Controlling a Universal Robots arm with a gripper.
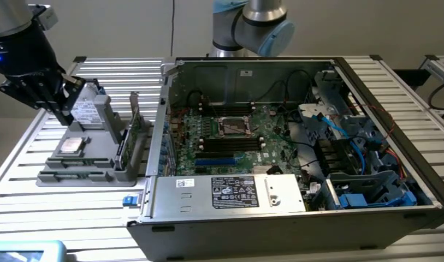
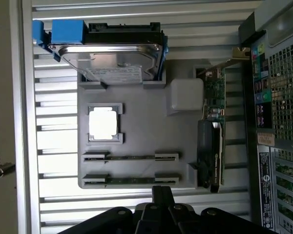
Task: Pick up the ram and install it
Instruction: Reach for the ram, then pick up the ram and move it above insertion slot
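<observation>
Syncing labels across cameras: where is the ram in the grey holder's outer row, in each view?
Exterior view: the ram sits in the front row of the grey holder, at the exterior view's left, outside the computer case.
Wrist view: the ram sits in the holder row farthest from the hard drive.
Shared landmark: the silver CPU chip in its square pocket, between hard drive and ram rows.

Soft, even indoor light falls from above, and shadows are faint. In the exterior view the slatted counter [image 1: 32,164] shines pale white, while the open computer case [image 1: 280,229] is in deeper shade inside. In the wrist view the gripper [image 2: 162,197] is a near-black silhouette. Just beyond it the grey tray [image 2: 141,131] is evenly lit. The square processor [image 2: 104,123] on the tray glares to blank white, and the hard drive [image 2: 112,53] farther off carries a bright sheen.
</observation>
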